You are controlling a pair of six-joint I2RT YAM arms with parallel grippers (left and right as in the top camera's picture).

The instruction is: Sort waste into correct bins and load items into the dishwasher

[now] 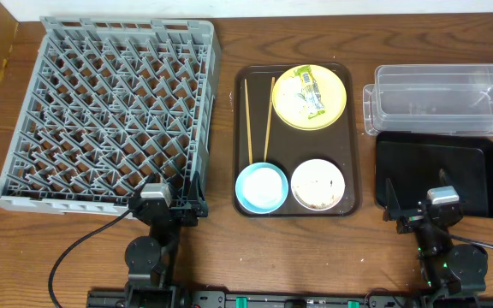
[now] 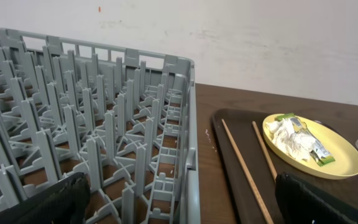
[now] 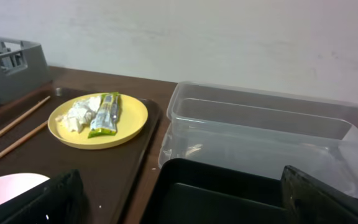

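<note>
No text can be read; the print on the snack wrapper (image 3: 105, 114) is too blurred.

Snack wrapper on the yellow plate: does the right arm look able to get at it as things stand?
Probably yes. The snack wrapper lies uncovered atop the yellow plate, the right claw is open, and the clear tub sits off to the side, not between them.

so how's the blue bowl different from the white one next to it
The light blue bowl looks empty, while the white bowl holds beige food scraps. The light blue bowl sits on the left arm's side, the white bowl on the right arm's. The chopsticks end right by the light blue bowl's rim, not the white bowl's. Both are round, upright, similar in size, on the brown serving tray.
</note>
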